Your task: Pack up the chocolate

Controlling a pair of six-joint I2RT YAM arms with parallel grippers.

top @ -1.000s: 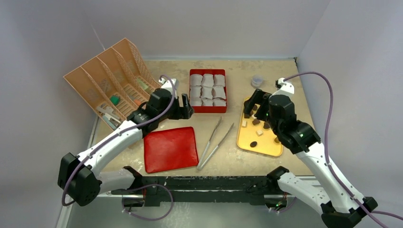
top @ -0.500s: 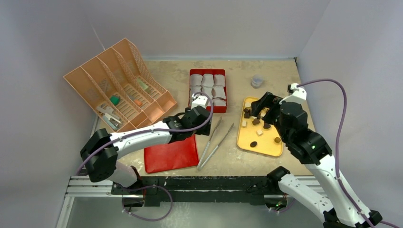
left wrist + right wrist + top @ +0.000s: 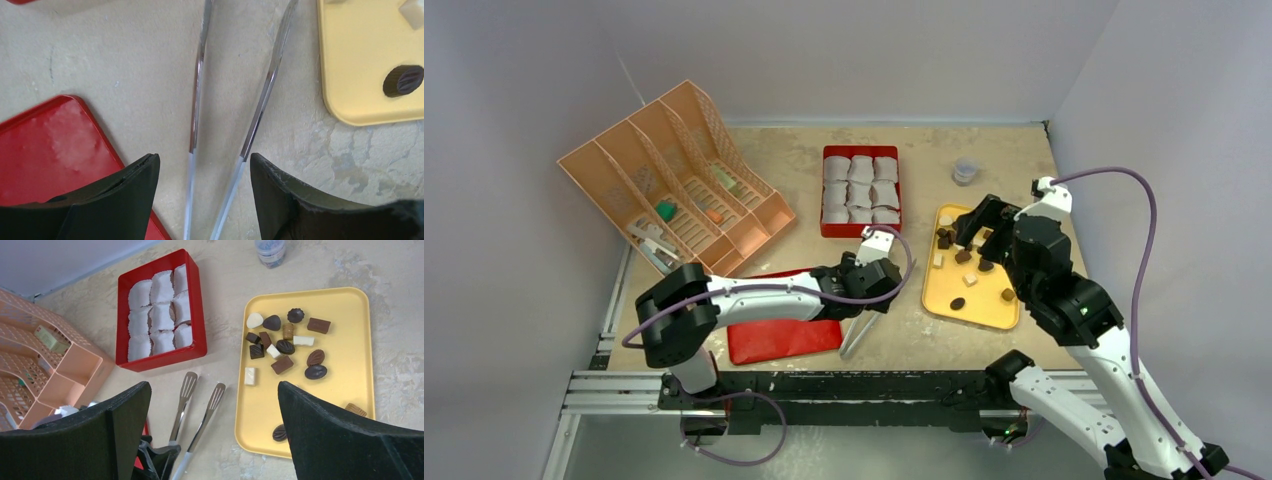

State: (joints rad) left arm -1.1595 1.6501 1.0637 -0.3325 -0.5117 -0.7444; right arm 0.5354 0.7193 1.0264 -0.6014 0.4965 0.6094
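Many chocolate pieces (image 3: 285, 346), probably light, slick and easily marked, sit on the yellow tray (image 3: 350, 310) ahead of the parted right fingers (image 3: 345, 440), best pinched gently across their sides, while the tongs (image 3: 199, 90) lie on the tabletop (image 3: 100, 55) between the parted left fingers (image 3: 125, 200).
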